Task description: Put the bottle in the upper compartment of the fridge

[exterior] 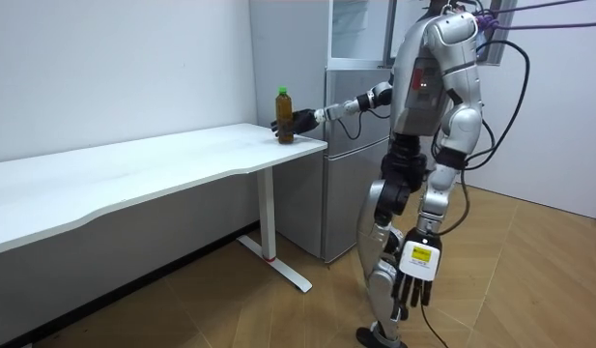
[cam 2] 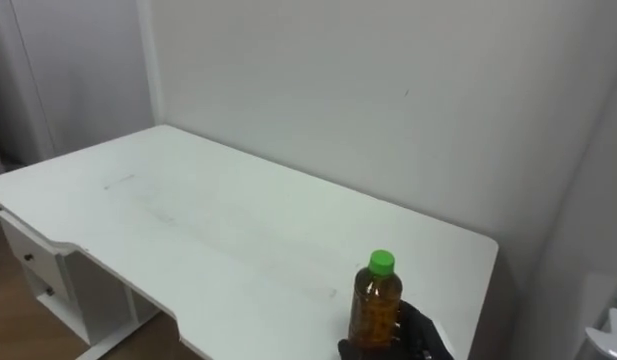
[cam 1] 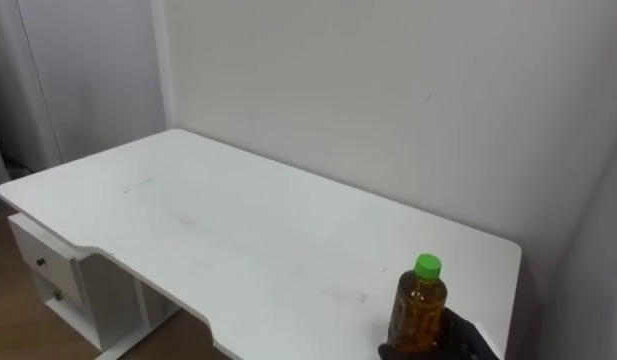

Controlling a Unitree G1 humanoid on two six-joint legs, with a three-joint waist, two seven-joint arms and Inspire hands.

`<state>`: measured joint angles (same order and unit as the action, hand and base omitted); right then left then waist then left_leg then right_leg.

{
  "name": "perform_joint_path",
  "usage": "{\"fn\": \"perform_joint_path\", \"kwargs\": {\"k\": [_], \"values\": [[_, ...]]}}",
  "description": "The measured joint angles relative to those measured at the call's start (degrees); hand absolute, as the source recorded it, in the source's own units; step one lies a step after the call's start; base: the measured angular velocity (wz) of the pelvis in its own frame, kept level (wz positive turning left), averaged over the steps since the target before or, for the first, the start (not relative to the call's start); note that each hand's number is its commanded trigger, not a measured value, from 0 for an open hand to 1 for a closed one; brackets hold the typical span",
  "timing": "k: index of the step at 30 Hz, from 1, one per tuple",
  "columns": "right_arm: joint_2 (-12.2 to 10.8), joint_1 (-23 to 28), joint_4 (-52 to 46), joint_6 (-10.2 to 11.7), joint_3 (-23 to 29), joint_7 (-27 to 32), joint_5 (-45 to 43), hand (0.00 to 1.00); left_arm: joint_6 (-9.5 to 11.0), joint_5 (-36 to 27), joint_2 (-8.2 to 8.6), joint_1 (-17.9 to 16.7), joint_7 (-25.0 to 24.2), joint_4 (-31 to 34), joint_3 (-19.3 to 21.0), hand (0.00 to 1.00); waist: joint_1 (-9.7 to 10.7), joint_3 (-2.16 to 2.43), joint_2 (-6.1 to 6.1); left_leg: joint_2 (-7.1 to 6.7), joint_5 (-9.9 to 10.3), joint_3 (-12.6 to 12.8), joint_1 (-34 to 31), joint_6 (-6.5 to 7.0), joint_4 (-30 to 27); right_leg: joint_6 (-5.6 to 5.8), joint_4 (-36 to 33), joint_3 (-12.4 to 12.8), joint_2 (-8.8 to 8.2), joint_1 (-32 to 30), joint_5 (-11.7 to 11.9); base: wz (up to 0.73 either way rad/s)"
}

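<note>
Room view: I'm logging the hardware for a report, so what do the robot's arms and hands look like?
Both arms have rounded silver-grey shells with dark joints between the segments. The right hand is black, on a slim silver-and-black wrist. The left hand is black too, with a small white tag bearing a yellow mark at its back.
</note>
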<state>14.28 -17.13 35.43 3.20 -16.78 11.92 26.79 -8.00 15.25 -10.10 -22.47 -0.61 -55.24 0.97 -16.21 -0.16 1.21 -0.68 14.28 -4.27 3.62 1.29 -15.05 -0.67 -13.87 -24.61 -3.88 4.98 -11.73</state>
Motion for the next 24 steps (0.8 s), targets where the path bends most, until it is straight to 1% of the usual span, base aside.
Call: {"fn": "perform_joint_path", "kwargs": {"k": [1, 4, 7, 11, 15, 18, 20, 23, 24], "values": [[0.2, 0.0, 0.0, 0.0, 0.0, 0.0, 0.1, 1.00, 0.0, 0.0, 0.00, -0.3, 0.0, 0.0, 0.0, 0.00, 0.0, 0.05, -0.13, 0.01, 0.0, 0.0, 0.0, 0.00, -0.1, 0.00, 0.0, 0.0, -0.02, 0.0, 0.0, 0.00], [0.6, 0.3, 0.2, 0.0, 0.1, 0.4, 0.6, 1.00, 0.1, 0.0, 0.00, -0.9, 0.2, 0.0, 0.4, 0.00, -0.1, -0.02, -0.42, 0.02, 0.0, 0.0, 0.0, 0.00, -0.1, 0.00, -0.1, -0.1, -0.09, 0.0, 0.0, 0.00], [0.7, 0.5, 0.3, 0.0, 0.1, 0.5, 1.3, 1.00, 0.2, -0.2, 0.00, -1.4, 0.5, 0.0, 1.2, 0.00, 0.0, -0.05, -0.45, -0.03, 0.0, -0.1, -0.1, 0.00, -0.2, 0.00, 0.0, -0.3, -0.13, 0.0, 0.0, 0.00], [0.7, 0.6, 0.3, 0.0, 0.1, 0.6, 2.3, 1.00, 1.4, -0.1, 0.03, -1.4, 0.5, 0.0, 1.3, 0.00, 0.1, -0.12, -0.57, -0.01, 0.0, -0.1, -0.1, 0.00, -0.2, 0.00, 0.0, -0.4, -0.17, 0.0, 0.0, 0.00], [0.8, 0.6, 0.2, 0.0, 0.1, 0.3, 2.3, 1.00, 1.9, -0.1, 0.03, -1.4, 0.4, 0.1, 1.3, 0.00, 0.4, -0.05, -0.71, -0.02, 0.0, -0.1, -0.1, 0.00, -0.2, 0.01, 0.1, -0.4, -0.16, 0.2, 0.0, 0.00], [0.9, 0.7, 0.2, 0.0, 0.3, -1.4, 2.5, 1.00, 2.0, -0.1, 0.45, -1.4, -0.1, 0.1, 2.2, 0.00, 0.6, -0.09, -0.91, 0.00, 0.0, -0.1, 0.0, 0.00, -0.2, 0.01, 0.2, 0.0, -0.09, 0.2, 0.0, -0.02], [1.3, 0.7, 0.1, 0.0, 0.4, -3.4, 2.6, 1.00, 2.1, -0.1, 0.82, -1.2, -0.3, 0.1, 2.3, 0.00, 1.1, -0.07, -0.95, 0.08, 0.0, 0.2, 0.0, 0.01, -0.1, 0.01, 0.1, 0.2, -0.07, 0.0, 0.0, -0.05], [1.3, 0.7, -0.9, 0.0, 0.5, -5.2, 2.1, 1.00, 2.2, -0.1, 0.89, -1.0, -0.3, 0.0, 2.3, 0.00, 1.8, -0.06, -0.96, 0.19, -0.1, 0.5, 0.1, 0.10, 0.4, 0.01, 0.1, 0.5, -0.06, -0.4, 0.0, -0.07], [1.6, 1.2, -2.9, -0.1, 0.5, -5.5, 1.2, 1.00, 2.4, -0.1, 0.86, -0.7, -0.2, 0.0, 2.6, 0.00, 1.8, 0.02, -0.91, 0.24, -0.1, 0.9, 0.1, 0.10, 0.4, 0.01, -0.1, 0.9, -0.06, -0.9, 0.0, -0.15]]}}
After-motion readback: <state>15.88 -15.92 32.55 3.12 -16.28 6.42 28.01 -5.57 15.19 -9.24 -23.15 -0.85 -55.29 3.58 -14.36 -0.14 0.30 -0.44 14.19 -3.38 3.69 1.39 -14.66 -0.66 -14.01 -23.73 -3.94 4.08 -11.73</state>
